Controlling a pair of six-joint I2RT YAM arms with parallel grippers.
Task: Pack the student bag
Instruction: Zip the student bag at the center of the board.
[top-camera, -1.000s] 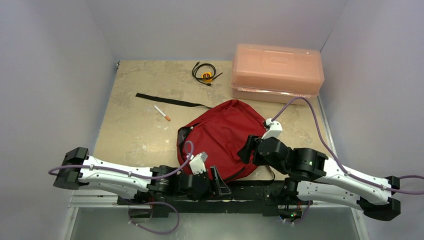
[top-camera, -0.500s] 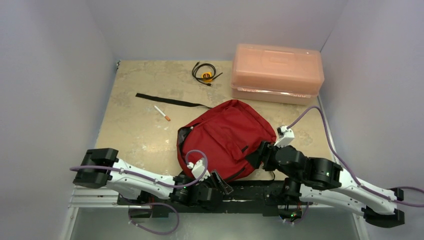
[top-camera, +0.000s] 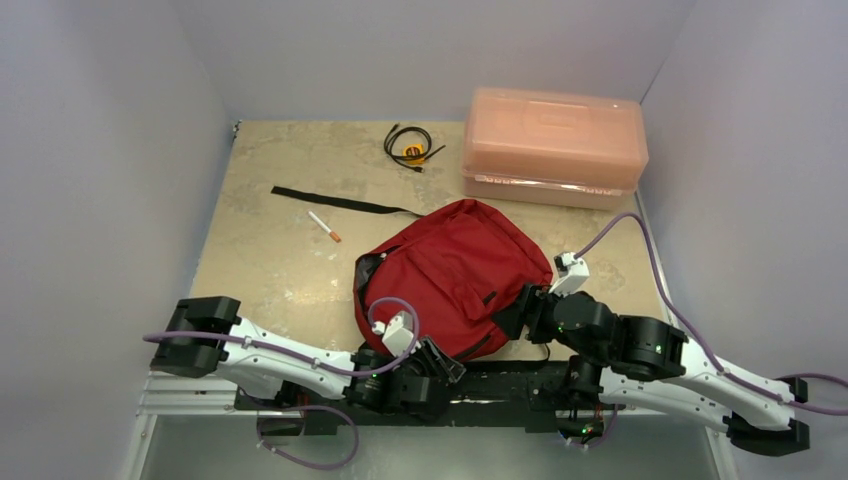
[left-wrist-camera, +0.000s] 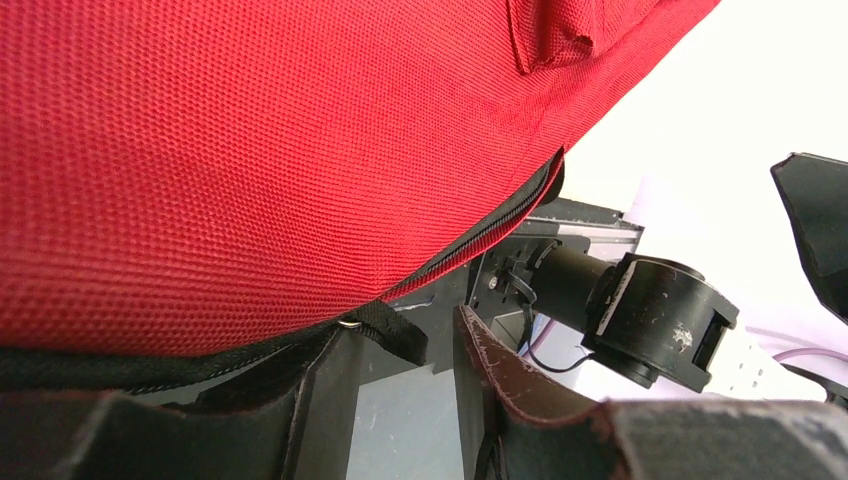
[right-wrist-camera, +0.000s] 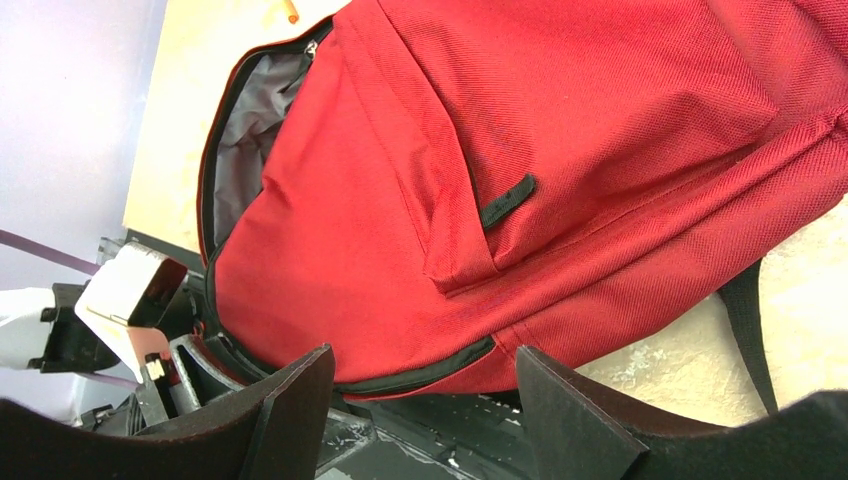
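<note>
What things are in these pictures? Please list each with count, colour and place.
student bag: one, dark red, table's near middle, zip open
plastic box: one, translucent pink, far right corner
coiled cable: one, black, yellow tag, left of the box
strap: one, black, flat, beyond the pen
pen: one, white, orange tip, left of the bag
table: one, beige
left gripper: one, black, at bag's near edge
right gripper: one, black, open, at bag's right side

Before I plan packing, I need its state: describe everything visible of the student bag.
The student bag is dark red woven fabric with black zippers and straps, lying on the table. Its main zipper gapes on the left, showing grey lining; the front pocket bears a black tab. Left pincer and right pincer sit at its near edge.
</note>
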